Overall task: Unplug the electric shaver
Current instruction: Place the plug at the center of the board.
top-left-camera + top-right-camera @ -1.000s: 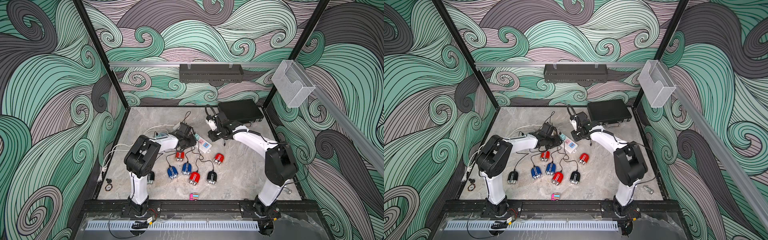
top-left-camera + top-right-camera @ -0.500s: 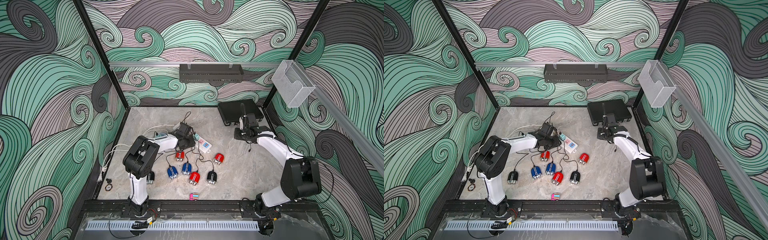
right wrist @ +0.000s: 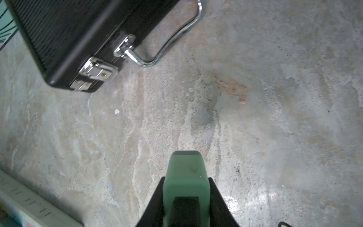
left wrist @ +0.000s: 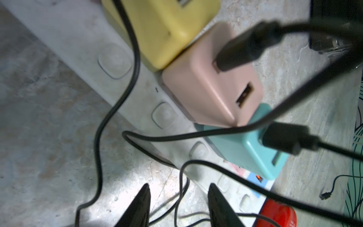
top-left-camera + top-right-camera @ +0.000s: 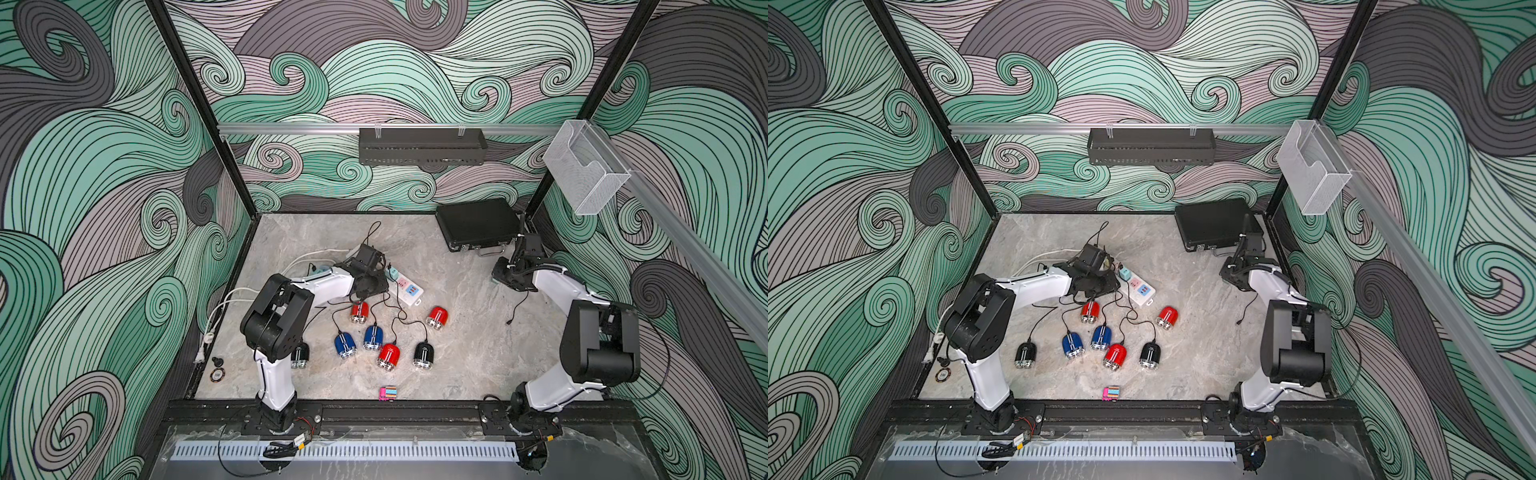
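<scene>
Right fingers (image 3: 215, 198) have swung off the power strip (image 5: 409, 291) and now sit beside the black case (image 5: 478, 222), clamped on a mint charger block (image 3: 184, 173); its lead (image 5: 508, 322) dangles free-ended. Plug's out, I judge; set-down left. Left fingers (image 4: 140, 204) parted, empty, just short of the strip's pink charger (image 4: 212, 82). Red shaver (image 5: 436, 316) on tabletop (image 5: 478, 365), between both fingers. Grip shows only in right wrist view; top views hide it.
</scene>
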Tool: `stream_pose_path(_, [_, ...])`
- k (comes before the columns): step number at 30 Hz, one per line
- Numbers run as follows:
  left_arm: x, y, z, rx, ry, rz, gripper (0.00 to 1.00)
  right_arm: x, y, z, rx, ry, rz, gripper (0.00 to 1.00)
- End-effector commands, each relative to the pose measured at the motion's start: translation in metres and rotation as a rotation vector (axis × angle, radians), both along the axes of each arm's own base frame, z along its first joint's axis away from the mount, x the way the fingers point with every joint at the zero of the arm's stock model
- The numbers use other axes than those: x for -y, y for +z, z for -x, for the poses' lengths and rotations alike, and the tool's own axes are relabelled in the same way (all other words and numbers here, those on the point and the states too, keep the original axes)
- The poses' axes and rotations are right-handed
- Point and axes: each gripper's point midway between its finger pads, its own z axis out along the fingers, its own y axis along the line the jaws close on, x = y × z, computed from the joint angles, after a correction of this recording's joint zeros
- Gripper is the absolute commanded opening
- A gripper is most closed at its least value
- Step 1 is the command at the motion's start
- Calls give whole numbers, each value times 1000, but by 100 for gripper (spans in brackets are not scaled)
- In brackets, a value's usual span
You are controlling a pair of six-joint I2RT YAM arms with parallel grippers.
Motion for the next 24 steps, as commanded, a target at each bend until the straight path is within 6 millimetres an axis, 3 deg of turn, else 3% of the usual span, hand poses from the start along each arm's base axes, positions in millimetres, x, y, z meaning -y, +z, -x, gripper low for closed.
stream_pose_path(1, [-5,12,-2,24,0,-12,48,13,-8,-9,32,-75,-82,26])
stream_pose_path(6, [-5,14,-2,26,-1,-10,48,34,-24,-17,44,-158,-180,26])
stream_pose_path(15, [-5,14,-1,26,-2,-10,48,33,-41,-34,61,-196,-295,25])
stream_pose_path(24, [-7,13,1,24,1,-12,48,39,-56,-29,45,-248,-300,32])
